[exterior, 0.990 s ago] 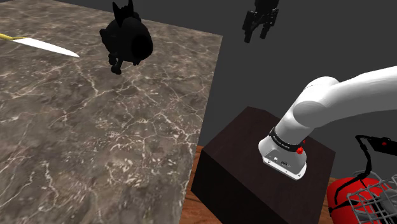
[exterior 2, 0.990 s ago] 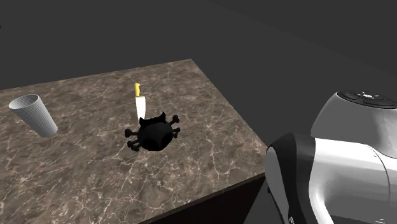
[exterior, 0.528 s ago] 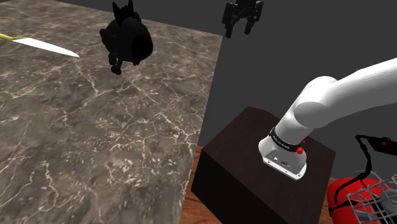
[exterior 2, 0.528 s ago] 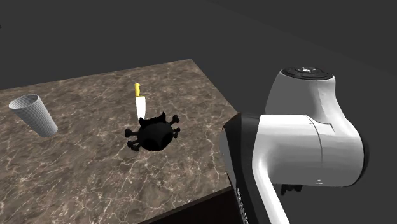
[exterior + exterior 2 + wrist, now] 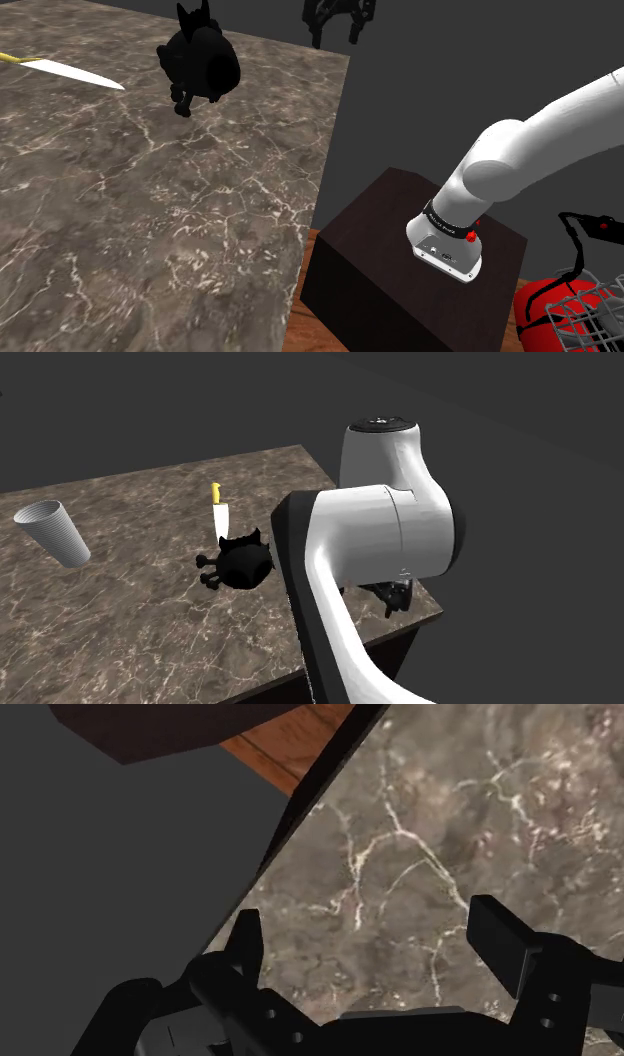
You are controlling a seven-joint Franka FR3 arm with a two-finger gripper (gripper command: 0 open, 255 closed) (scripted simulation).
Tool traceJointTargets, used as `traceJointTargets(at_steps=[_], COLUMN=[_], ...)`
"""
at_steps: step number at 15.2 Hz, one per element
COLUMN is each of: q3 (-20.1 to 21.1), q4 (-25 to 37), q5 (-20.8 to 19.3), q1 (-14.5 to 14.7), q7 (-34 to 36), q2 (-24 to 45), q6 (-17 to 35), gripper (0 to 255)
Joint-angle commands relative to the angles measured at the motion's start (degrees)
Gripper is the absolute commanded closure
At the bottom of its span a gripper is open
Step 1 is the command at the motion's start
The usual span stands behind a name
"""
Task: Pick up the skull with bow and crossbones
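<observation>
The skull with bow and crossbones (image 5: pixel 201 62) is all black and stands on the marble table (image 5: pixel 150 220) near its far edge. In the second exterior view the skull (image 5: pixel 240 564) sits mid-table, partly behind the white arm. My gripper (image 5: pixel 333 33) hangs in the air over the table's far corner, to the shoulder view's right of the skull and well apart from it. In the second exterior view the gripper (image 5: pixel 393 602) shows below the arm's big joint. The wrist view has the gripper (image 5: pixel 372 939) open, its fingers (image 5: pixel 500 940) wide apart over bare marble beside the table's edge.
A knife (image 5: pixel 220 517) with a yellow handle lies just beyond the skull, also as the knife (image 5: pixel 75 71). A ribbed white cup (image 5: pixel 52 533) stands further off. The dark stand (image 5: pixel 400 270) is beside the table, with a red object (image 5: pixel 545 305) and wire basket (image 5: pixel 590 315) next to it.
The gripper has swung toward the shoulder view's left, from beyond the table's edge to over its corner, nearer the skull. It stays open. The skull and knife have not moved.
</observation>
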Motion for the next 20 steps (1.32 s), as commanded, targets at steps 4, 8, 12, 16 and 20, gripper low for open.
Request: traceJointTargets(at_steps=[4, 8, 12, 16, 20], q3=[5.4, 9.8, 13.9, 17.1, 17.3], q4=[9.2, 18.4, 29.7, 44.4, 48.5], q5=[-1.2, -4.2, -9.2, -16.6, -19.3], q1=[0.2, 0.6, 2.2, 6.6, 9.0], q7=[8.3, 15.3, 22.6, 29.6, 31.9], q2=[8.1, 15.9, 25.3, 36.8, 40.8], q6=[0.1, -1.0, -3.6, -8.5, -9.2], gripper=[0, 0, 0, 0, 0])
